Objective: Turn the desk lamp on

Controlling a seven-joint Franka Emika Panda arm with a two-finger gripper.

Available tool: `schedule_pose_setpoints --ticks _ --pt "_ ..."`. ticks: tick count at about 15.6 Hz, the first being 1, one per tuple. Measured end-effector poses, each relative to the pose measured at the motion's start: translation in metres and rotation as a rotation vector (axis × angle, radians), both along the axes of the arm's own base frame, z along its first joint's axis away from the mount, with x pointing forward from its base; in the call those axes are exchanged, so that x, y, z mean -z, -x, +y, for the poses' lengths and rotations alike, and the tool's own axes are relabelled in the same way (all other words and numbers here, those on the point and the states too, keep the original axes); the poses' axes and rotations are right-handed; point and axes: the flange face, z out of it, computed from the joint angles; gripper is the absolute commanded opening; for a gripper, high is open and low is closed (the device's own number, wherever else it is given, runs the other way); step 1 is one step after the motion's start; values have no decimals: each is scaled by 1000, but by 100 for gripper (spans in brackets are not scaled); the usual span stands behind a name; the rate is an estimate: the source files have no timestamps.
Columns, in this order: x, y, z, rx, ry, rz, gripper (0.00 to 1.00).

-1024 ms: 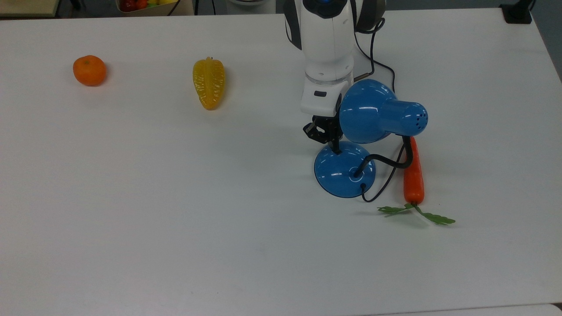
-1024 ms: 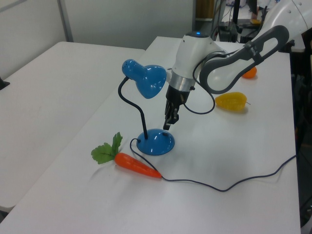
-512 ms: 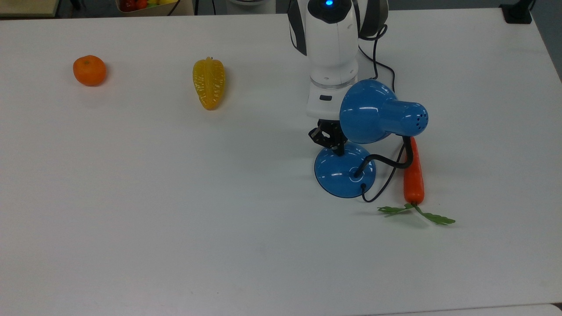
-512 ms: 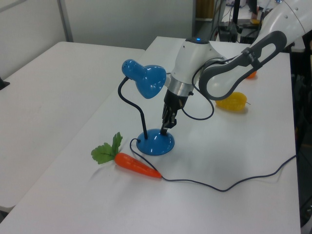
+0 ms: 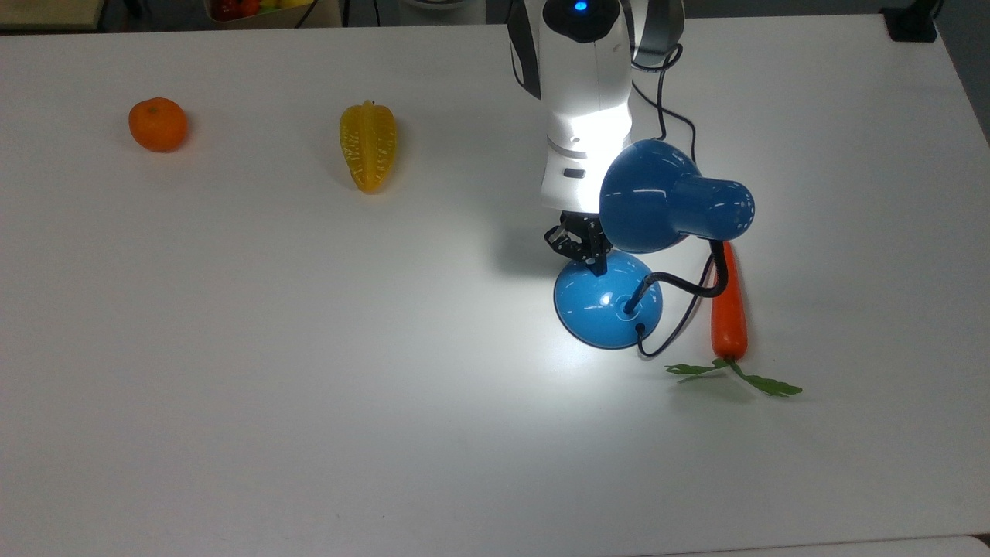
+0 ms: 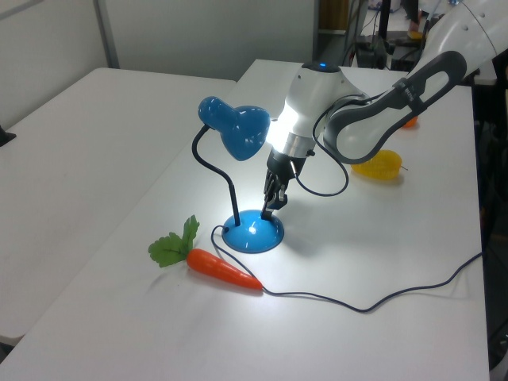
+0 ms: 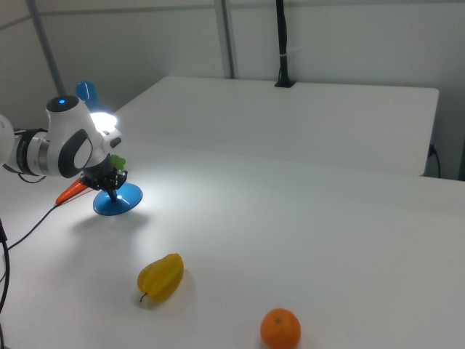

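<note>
The blue desk lamp is lit, its bell shade throwing a bright pool of light onto the table and my wrist. Its round domed base stands on the white table, and a black bendy neck curves up to the shade. My gripper points down with its fingers shut together, the tip touching the far top of the base, where the switch is hidden under it. The left view shows the gripper on the base under the shade. In the right view the gripper meets the base.
A carrot with green leaves lies just to the top view's right of the lamp. A yellow starfruit and an orange lie far off at the top view's left. The black cord trails across the table.
The lamp has come on: the table around the base and my wrist are now brightly lit. My gripper came down onto the base over the last second.
</note>
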Motion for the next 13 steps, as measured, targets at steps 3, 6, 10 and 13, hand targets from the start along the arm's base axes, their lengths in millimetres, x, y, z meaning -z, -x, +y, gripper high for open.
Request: schedule_pose_setpoints --ticks 3,6,10,13 --pt "0 0 0 0 0 0 0" --pt "-3 0 0 1 -1 -3 0" --pt "-13 3 -5 3 8 26 0" --pt "-29 7 -15 9 24 73 0"
